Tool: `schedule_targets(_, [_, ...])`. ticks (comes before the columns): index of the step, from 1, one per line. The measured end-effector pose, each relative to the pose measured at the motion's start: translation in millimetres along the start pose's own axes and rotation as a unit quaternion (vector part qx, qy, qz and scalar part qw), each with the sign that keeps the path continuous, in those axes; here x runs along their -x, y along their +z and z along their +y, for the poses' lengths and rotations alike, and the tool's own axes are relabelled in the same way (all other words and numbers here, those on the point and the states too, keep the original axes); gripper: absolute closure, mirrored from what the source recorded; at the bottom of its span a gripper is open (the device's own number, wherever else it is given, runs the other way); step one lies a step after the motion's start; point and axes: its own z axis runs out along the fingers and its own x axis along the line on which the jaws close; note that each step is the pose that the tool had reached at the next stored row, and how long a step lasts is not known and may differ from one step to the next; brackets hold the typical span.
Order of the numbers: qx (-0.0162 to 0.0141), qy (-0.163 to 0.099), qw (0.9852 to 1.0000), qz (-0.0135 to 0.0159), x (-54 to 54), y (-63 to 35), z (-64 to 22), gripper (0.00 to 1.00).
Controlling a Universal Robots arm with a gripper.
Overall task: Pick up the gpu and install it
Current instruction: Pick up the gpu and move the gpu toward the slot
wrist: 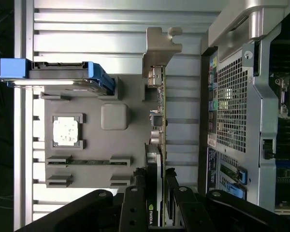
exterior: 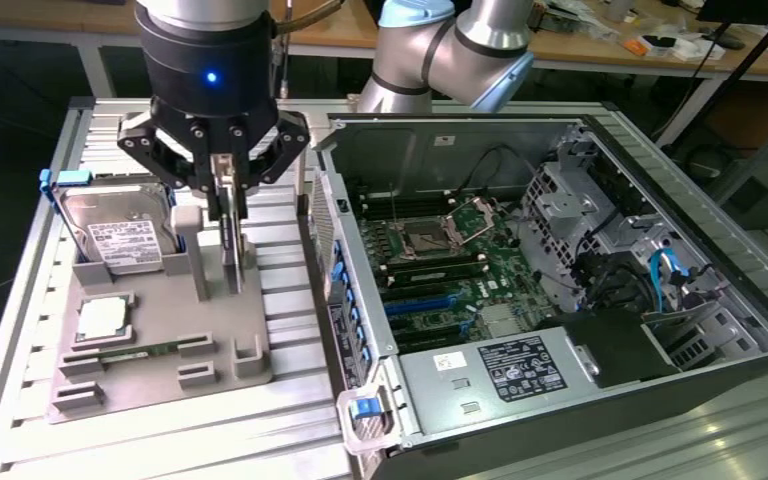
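Note:
The gpu (exterior: 233,250) is a thin dark card held on edge above the grey holder plate (exterior: 157,385), to the exterior view's left of the open computer case (exterior: 704,330). My gripper (exterior: 228,205) hangs straight above the gpu, its fingers shut on the card's upper edge. In the wrist view the gpu (wrist: 158,125) runs edge-on between the black fingers (wrist: 135,203), with its silvery end bracket (wrist: 159,48) at the far end. The gripper (wrist: 154,195) clamps the part with the green logo. The card's lower edge is clear of the holder plate (wrist: 135,111).
A silver hard drive in a blue frame (exterior: 117,235) leans on the same plate, with a processor (exterior: 101,318) and a green memory stick (exterior: 144,350) nearer the front. Inside the case lie the motherboard (exterior: 444,250) and its blue slots (exterior: 424,300). The case wall (wrist: 232,96) stands close beside the card.

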Motion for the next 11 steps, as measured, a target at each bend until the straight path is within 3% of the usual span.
schedule_targets(5, [0.0000,0.000,1.0000,-0.0001,0.0,-18.6,0.8,0.73])
schedule_targets(11, [0.0000,0.000,1.0000,-0.0002,-0.1,-48.9,2.2,0.73])
